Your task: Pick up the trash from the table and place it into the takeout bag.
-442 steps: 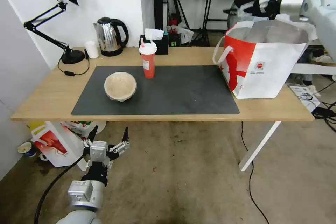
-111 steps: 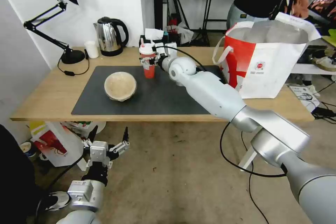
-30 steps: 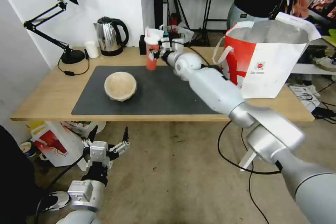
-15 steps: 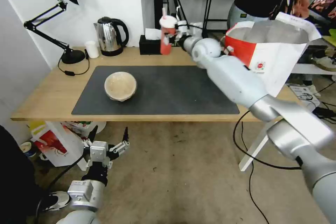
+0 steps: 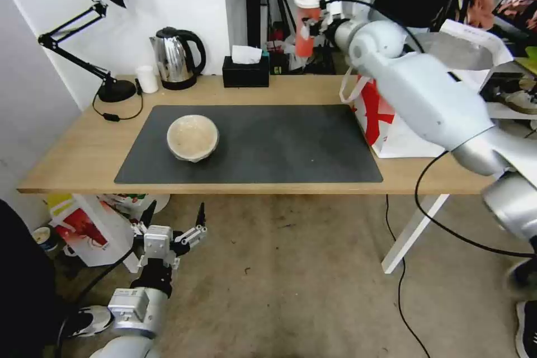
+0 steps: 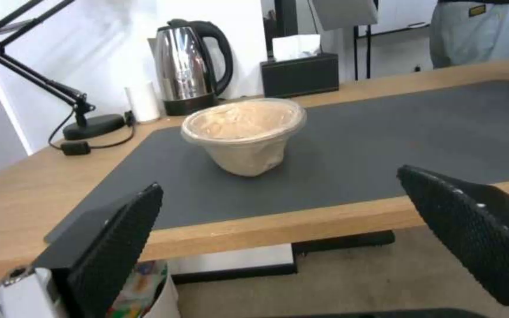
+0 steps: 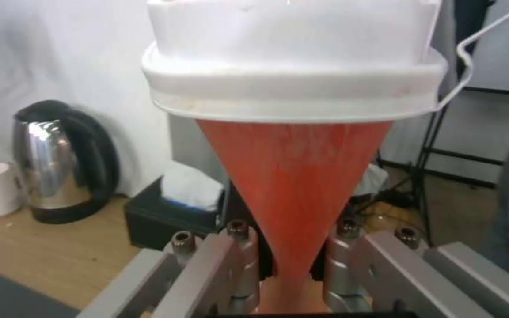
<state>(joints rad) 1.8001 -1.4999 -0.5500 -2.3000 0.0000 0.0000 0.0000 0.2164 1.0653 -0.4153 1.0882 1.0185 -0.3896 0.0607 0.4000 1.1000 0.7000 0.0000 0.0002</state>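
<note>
Far left on the table (image 5: 84,151): black desk lamp (image 5: 106,89), small white cup (image 5: 147,79), steel kettle (image 5: 178,59). Low at the left, below the table edge: left gripper (image 5: 173,222), parked, fingers (image 6: 116,247) spread wide, nothing between them. On the dark grey mat (image 5: 279,145), left part: beige round bowl (image 5: 192,137), upright, covered with film. Behind the mat: black tissue box (image 5: 245,70). Further right, held high above the table's far edge: red lidded cup (image 5: 307,19) with straw, upright, clamped around the middle of its body by the right gripper (image 5: 320,25). Far right, at the table's end: takeout bag (image 5: 391,123), standing, mouth open, partly hidden behind the right arm.
</note>
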